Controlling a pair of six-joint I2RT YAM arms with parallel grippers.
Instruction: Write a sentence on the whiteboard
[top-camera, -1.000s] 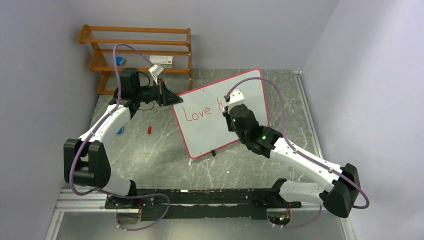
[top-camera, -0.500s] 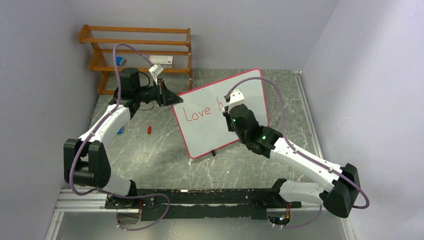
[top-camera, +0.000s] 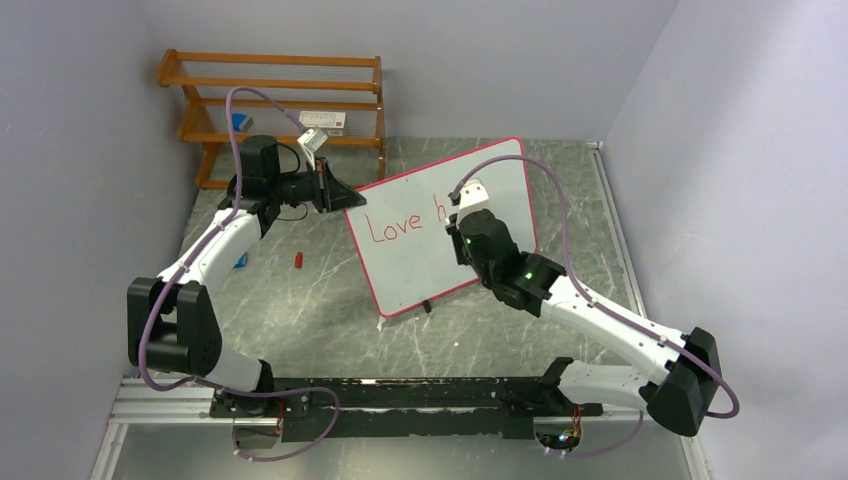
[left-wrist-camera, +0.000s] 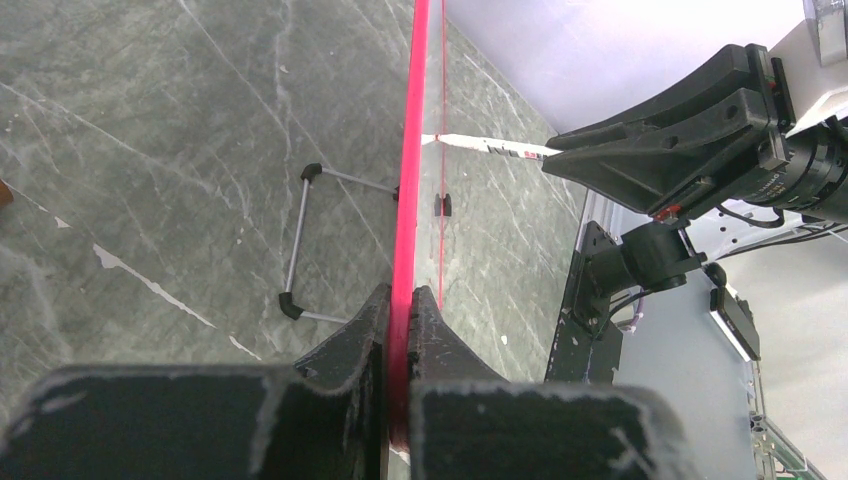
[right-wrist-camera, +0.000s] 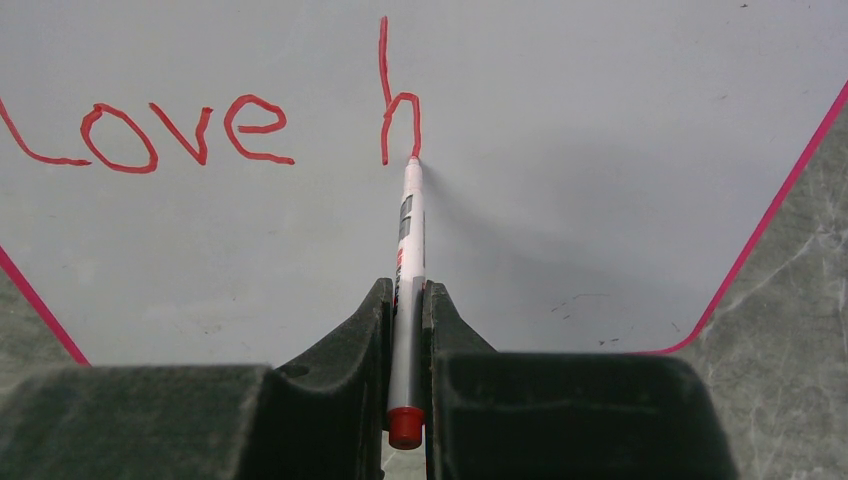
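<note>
Red marker (right-wrist-camera: 408, 230): clenched in the right claw (right-wrist-camera: 405, 300), barrel between the two fingers, tip touching the whiteboard (right-wrist-camera: 560, 150) at the foot of the "h".
Sentence (right-wrist-camera: 262, 128): reads "Love h" so far, on the left part of the board's face.
Change over the last second: none that the overhead view shows. Both arms, board and writing stand as they did, so the stroke is judged finished and the tip paused before the next letter.
Left claw (left-wrist-camera: 400, 300): clamped on the board's red-pink frame near its upper left corner, steadying it.
Wire stand (left-wrist-camera: 300, 240): props the board from behind on the grey marbled table (top-camera: 330, 320).
Small red piece (top-camera: 299, 260), likely the cap: on the table left of the board, apart from both arms.
Wooden rack (top-camera: 280, 95): against the back wall, a box (top-camera: 323, 120) on its shelf.
Obstructions: none between the tip and the bare white right of the "h". The frame's right edge limits room on this line.
</note>
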